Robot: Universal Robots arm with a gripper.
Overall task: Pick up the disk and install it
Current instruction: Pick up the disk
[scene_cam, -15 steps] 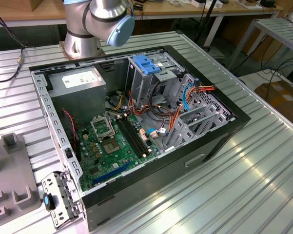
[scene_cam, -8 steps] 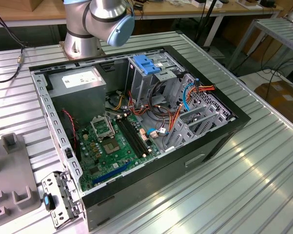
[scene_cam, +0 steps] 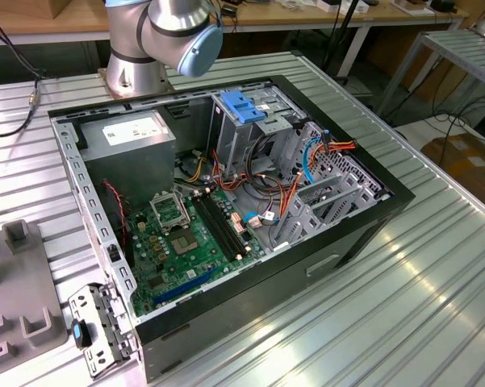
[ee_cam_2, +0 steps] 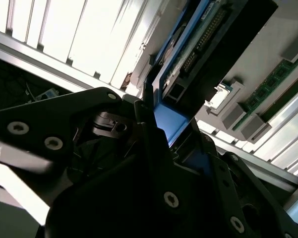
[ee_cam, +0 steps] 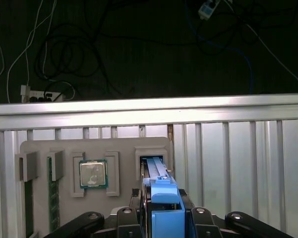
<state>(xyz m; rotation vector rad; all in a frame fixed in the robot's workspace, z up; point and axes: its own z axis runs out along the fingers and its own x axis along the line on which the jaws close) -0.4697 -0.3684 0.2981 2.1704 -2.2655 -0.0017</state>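
Plainly, in the exterior view the open computer case point(scene_cam: 355, 238) holds a motherboard point(scene_cam: 177, 246) and a drive cage point(scene_cam: 242, 133). In the second wrist view the gripper point(ee_cam_2: 168, 124) is closed on the blue rails of the disk point(ee_cam_2: 208, 42). In the first wrist view the disk point(ee_cam: 157, 171) stands edgewise in a pocket of the grey tray point(ee_cam: 124, 146), presumably to expose both rails. Other pockets hold a processor point(ee_cam: 93, 174) and a memory stick point(ee_cam: 53, 198).

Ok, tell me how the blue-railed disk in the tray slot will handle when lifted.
Probably stiff: the disk is a flat slab framed by blue rails, so it shouldn't flex. Its solid dark body looks heavy for its size. Standing on edge in the tray slot, it could tip if freed; the gripper clamps a smooth plastic rail, which may slip.
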